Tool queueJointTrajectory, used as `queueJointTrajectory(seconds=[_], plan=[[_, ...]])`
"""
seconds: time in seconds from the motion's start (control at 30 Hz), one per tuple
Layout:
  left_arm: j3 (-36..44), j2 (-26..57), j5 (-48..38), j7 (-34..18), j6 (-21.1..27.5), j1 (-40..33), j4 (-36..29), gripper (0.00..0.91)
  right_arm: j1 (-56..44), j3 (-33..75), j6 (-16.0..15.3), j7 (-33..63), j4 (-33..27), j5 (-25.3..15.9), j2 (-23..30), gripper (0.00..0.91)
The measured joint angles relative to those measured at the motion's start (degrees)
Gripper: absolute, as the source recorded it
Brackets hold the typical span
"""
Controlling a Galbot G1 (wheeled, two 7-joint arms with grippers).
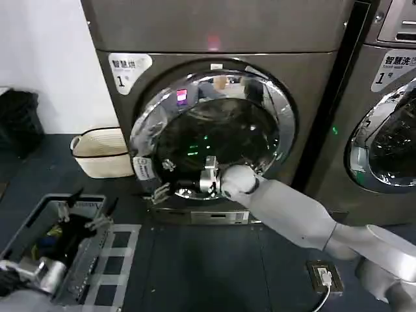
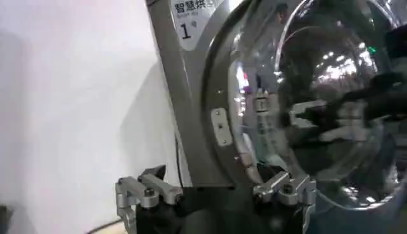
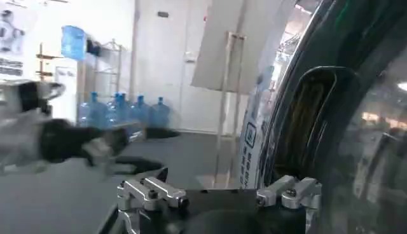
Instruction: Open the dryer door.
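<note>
The dryer door (image 1: 214,133) is a wide chrome ring around dark domed glass on the machine marked 1. Its left edge stands slightly out from the front, leaving a dark gap. My right arm reaches in from the lower right, across the door's lower part. The right gripper (image 1: 160,190) is at the door's lower left rim, open, with nothing between its fingers (image 3: 152,192). The chrome ring (image 3: 273,127) runs close beside it. My left gripper (image 1: 88,209) is low at the left, open (image 2: 216,191), facing the dryer's left side and the door rim.
A cream basket (image 1: 101,153) stands on the floor left of the dryer, by the white wall. A second machine with a chrome-ringed door (image 1: 387,136) is on the right. A grey crate (image 1: 29,227) sits at lower left, and a small cabled box (image 1: 324,276) lies on the floor.
</note>
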Motion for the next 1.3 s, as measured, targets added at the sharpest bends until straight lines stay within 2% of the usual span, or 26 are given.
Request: queueJointTrajectory(seconds=[0.37, 0.83, 1.3], plan=[[-0.7, 9.2, -2.9, 0.0, 0.2, -7.9, 6.0, 0.907, 0.7, -1.9, 1.2, -4.6, 3.8, 2.6, -3.0, 0.907], [1.7, 16.2, -3.9, 0.3, 0.1, -14.8, 12.3, 0.907, 2.4, -6.1, 3.4, -13.1, 10.0, 5.9, -9.6, 0.907], [5.7, 19.0, -2.2, 0.9, -0.9, -16.3, 11.7, 0.907, 2.1, -8.7, 5.5, -21.5, 16.3, 7.3, -17.8, 0.907]])
